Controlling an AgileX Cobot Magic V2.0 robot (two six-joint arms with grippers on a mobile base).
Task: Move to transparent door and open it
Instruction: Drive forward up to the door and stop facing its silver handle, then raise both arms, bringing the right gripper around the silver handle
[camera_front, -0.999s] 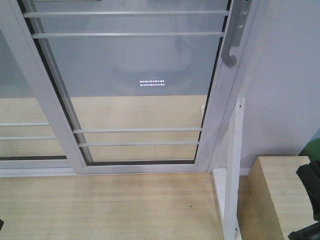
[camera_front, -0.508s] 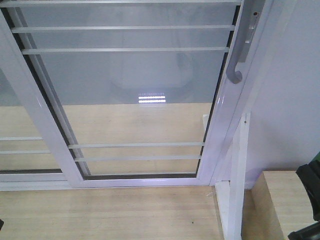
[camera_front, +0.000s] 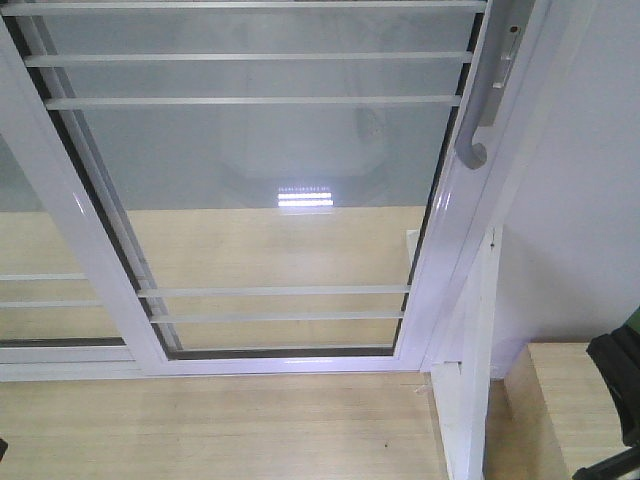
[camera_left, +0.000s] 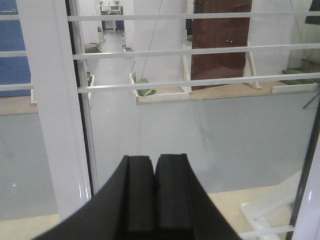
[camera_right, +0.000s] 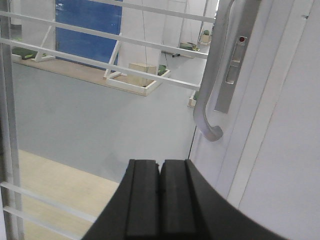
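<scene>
Closest to the lens, the right gripper (camera_right: 160, 167) had its two black fingers pressed flat together with nothing between them. The left gripper (camera_left: 154, 165) was likewise closed and empty, facing bare glass beside a white stile (camera_left: 50, 110).

On the wooden floor (camera_front: 200, 430) to the right, a fixed white post (camera_front: 470, 380) rose just beside the doorway, with a pale wooden box (camera_front: 570, 400) next to it. The base appeared close enough that any further drift to the right risked clipping that post.

Beyond stood the transparent door (camera_front: 270, 150), filling most of the front view, thin white horizontal bars (camera_front: 250, 101) across its glass. Its curved pale-grey pull handle (camera_front: 472, 150) hung on the right edge stile. In the right wrist view the handle (camera_right: 204, 95) sat above and slightly right of the closed fingers, apart from them.

The main hazard looked to be the grasp: fingers that were shut could not take the handle and, driven forward, would likely strike the glass or the latch plate (camera_right: 231, 70) instead. A small red mark (camera_right: 242, 38) showed on that plate; whether it meant locked could not be told, but hauling on a latched panel would strain the arm. A pull outward rather than sideways along the track could also jam the sliding panel.
</scene>
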